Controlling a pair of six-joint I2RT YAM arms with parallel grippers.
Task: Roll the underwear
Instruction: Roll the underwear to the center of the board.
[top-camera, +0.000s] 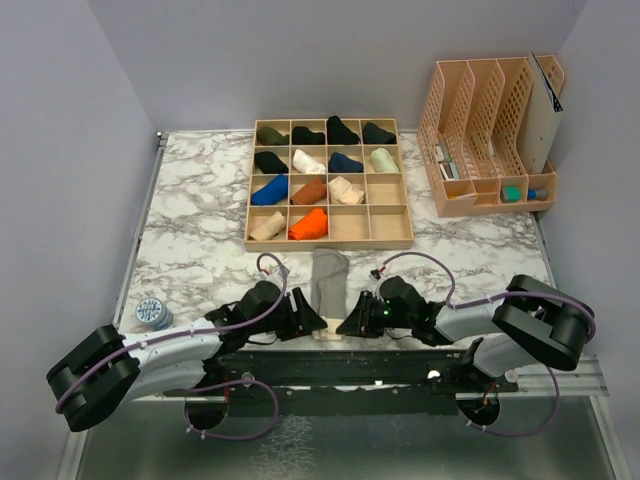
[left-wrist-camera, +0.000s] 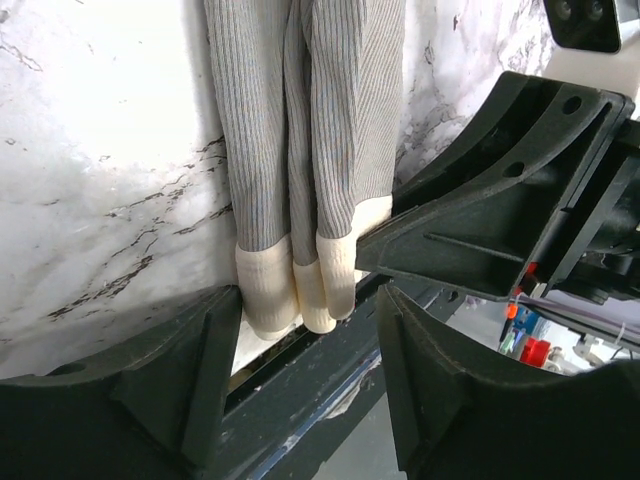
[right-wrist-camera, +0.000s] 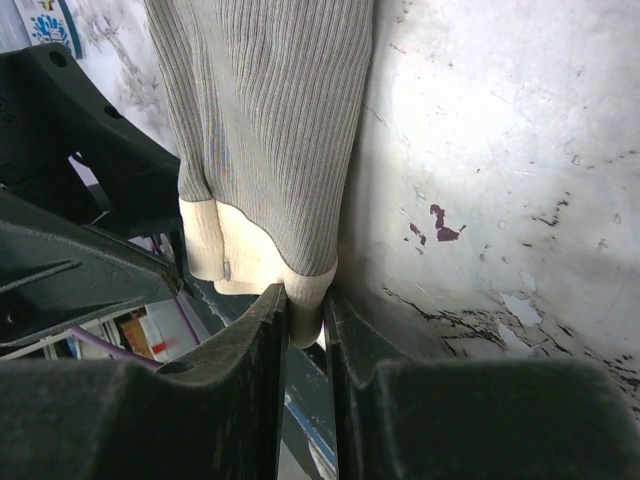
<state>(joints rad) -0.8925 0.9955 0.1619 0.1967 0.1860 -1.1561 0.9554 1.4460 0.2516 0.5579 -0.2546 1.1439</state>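
Note:
The grey ribbed underwear (top-camera: 328, 283) lies folded lengthwise at the table's near edge, cream band toward me. In the left wrist view the underwear (left-wrist-camera: 300, 120) shows several folds, and its cream band (left-wrist-camera: 295, 290) lies just short of the edge. My left gripper (left-wrist-camera: 308, 302) is open around the band. The left finger (left-wrist-camera: 200, 370) is against the band and the right finger (left-wrist-camera: 430, 380) is apart from it. My right gripper (right-wrist-camera: 306, 300) is nearly shut on the right corner of the cream band (right-wrist-camera: 235, 255) of the underwear (right-wrist-camera: 270, 120). Both grippers meet at the band in the top view, left gripper (top-camera: 316, 326), right gripper (top-camera: 345, 326).
A wooden grid tray (top-camera: 328, 243) with rolled garments sits behind the underwear. A peach file organizer (top-camera: 490, 135) stands at the back right. A small round blue-patterned object (top-camera: 153, 313) lies at the near left. A black rail (top-camera: 380, 365) runs along the table's near edge.

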